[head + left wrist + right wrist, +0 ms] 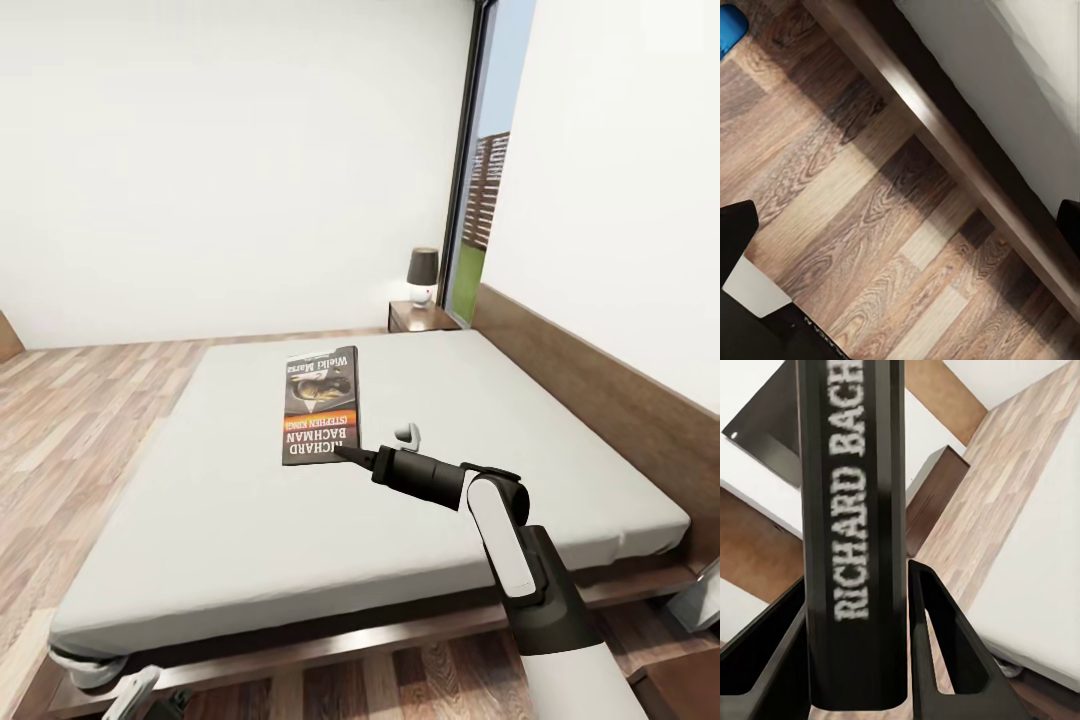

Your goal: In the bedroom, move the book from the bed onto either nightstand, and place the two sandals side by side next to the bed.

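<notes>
The book (320, 405), dark with an orange band and white lettering, is held up above the white bed (250, 520). My right gripper (345, 453) is at the book's near right corner. In the right wrist view the book (855, 510) stands between the two dark fingers (945, 637), which are shut on it. It is lifted off the mattress. My left gripper (900, 225) hangs open low over the wood floor beside the bed frame (945, 135). A corner of a blue sandal (729, 26) shows on the floor there. A dark nightstand (420, 317) stands at the bed's far corner.
A black lamp (422, 272) stands on the nightstand, beside a tall window (485, 180). The wooden headboard (600, 390) runs along the bed's right side. Wood floor (90, 400) lies to the left of the bed, and my left arm (130, 695) is at the bed's near foot.
</notes>
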Robot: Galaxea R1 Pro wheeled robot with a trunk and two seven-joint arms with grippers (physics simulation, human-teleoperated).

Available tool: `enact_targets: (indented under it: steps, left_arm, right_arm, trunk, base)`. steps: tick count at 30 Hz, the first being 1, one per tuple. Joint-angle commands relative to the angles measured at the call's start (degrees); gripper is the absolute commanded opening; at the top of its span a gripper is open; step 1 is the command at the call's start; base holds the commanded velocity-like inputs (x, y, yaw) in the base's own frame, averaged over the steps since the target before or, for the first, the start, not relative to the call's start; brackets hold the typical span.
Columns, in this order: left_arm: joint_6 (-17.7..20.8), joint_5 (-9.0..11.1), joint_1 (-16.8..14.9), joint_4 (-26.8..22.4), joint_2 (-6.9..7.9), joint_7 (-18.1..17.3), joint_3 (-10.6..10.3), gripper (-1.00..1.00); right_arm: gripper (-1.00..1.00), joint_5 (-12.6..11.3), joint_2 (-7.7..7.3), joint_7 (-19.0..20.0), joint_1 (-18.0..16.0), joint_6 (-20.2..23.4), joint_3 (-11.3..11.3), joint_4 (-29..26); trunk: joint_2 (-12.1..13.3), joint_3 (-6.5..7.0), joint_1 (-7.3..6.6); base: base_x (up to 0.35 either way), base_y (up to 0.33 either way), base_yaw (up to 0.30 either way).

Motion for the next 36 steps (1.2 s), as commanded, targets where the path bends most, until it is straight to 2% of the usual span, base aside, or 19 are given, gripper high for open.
enact_targets:
  steps: [1,14,20,28,36]
  left_arm:
    - [0.0,0.3,0.0,-0.1,0.05,0.3,-0.1,1.00]
    - [0.0,0.3,0.1,-0.1,0.05,0.3,-0.1,1.00]
    - [0.0,0.3,0.0,-0.1,0.05,0.3,-0.1,1.00]
    - [0.0,0.3,0.0,-0.1,0.05,0.3,-0.1,1.00]
    - [0.0,0.3,0.0,-0.1,0.05,0.3,-0.1,1.00]
  right_arm:
    - [-1.00,0.2,0.03,0.3,0.0,0.3,-0.1,0.0]
    - [-1.00,0.2,-0.10,0.4,0.0,0.3,-0.1,0.0]
    - [-1.00,0.1,-0.20,0.3,0.0,0.2,-0.2,-0.1]
    - [-1.00,0.1,-0.06,0.2,0.0,0.4,0.0,0.0]
    - [-1.00,0.1,0.02,-1.9,0.0,0.5,1.7,0.0]
  trunk:
    - [0.0,0.04,0.01]
    - [0.0,1.23,0.01]
    - [0.0,1.38,0.01]
    - [0.0,1.42,0.01]
    - [0.0,1.42,0.01]
  base:
    - [0.000,0.000,0.000]
    - [0.000,0.006,0.002]
    - [0.000,0.191,0.026]
    - [0.000,0.266,0.205]
    - [-0.001,0.280,0.277]
